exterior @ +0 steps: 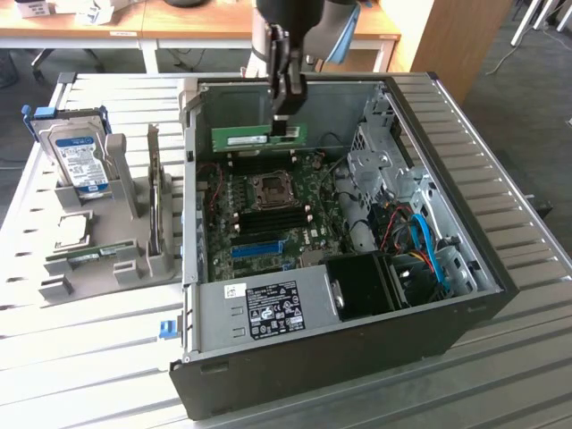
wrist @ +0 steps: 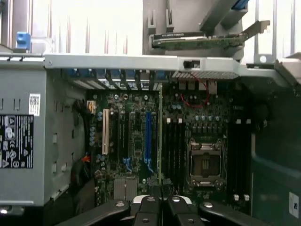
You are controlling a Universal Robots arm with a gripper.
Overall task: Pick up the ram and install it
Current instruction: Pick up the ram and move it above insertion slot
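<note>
The ram (exterior: 243, 138) is clamped between the fingers of the pincer (exterior: 286, 121) and is held on edge, level, above the open computer case (exterior: 474, 241). It is positioned over the motherboard (exterior: 268, 223), between the processor socket (exterior: 269, 189) and the blue slot. In the wrist view the ram (wrist: 160, 132) is seen edge-on as a thin line beside the socket (wrist: 205, 164), rising from the pincer (wrist: 161, 197). There is no contact with a slot. A hard drive (exterior: 79, 159) is stood in a grey holder (exterior: 116, 259) on the counter (exterior: 89, 357), at the exterior view's left.
</note>
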